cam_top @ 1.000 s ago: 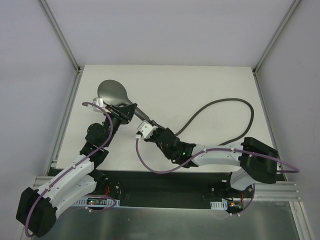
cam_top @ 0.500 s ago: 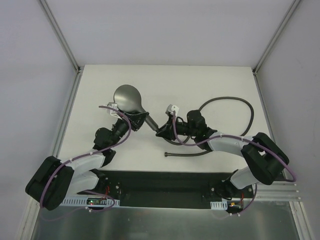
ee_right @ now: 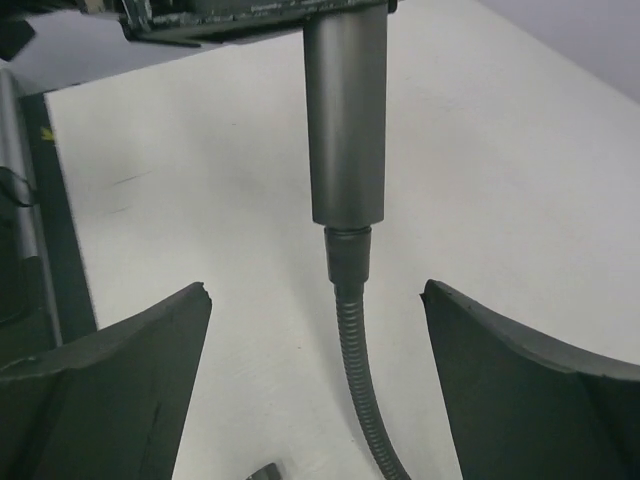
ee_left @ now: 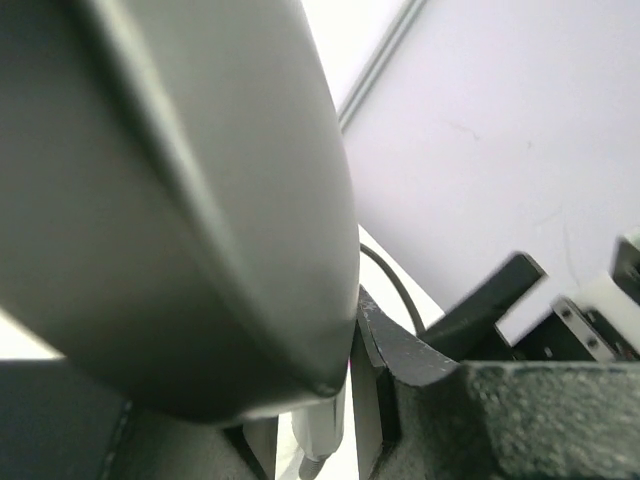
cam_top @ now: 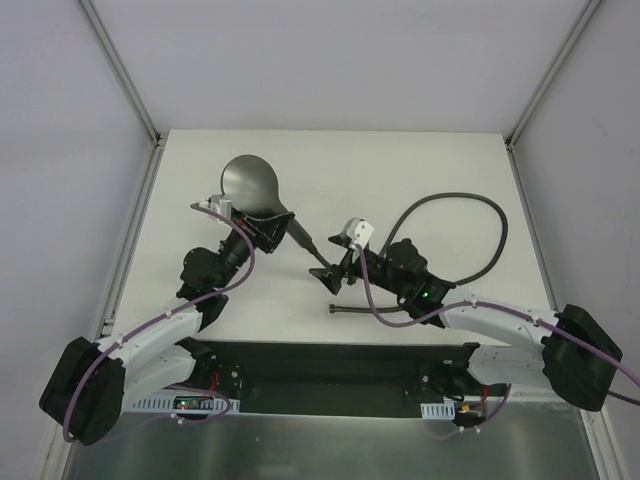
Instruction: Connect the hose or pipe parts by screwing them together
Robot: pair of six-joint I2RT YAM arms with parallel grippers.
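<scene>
Nearest you, the right gripper (ee_right: 315, 292) stands with its jaws wide apart either side of the hose fitting (ee_right: 349, 258), which sits at the tip of the handle (ee_right: 345, 120); this probably leaves room to re-grip and turn. Just beyond to the left, the left gripper (cam_top: 262, 228) is clamped on the neck of the shower head (cam_top: 250, 184), steadying the joint. The hose (ee_right: 360, 380) loops out to the far right, close to the edge of the worktop (cam_top: 420, 160), so use the bare far centre for moves.

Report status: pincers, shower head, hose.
Left pincer shut on shower head. Right pincer open, jaws either side of hose, not touching. Its fitting meets handle end. Nothing blocking the joint.
</scene>
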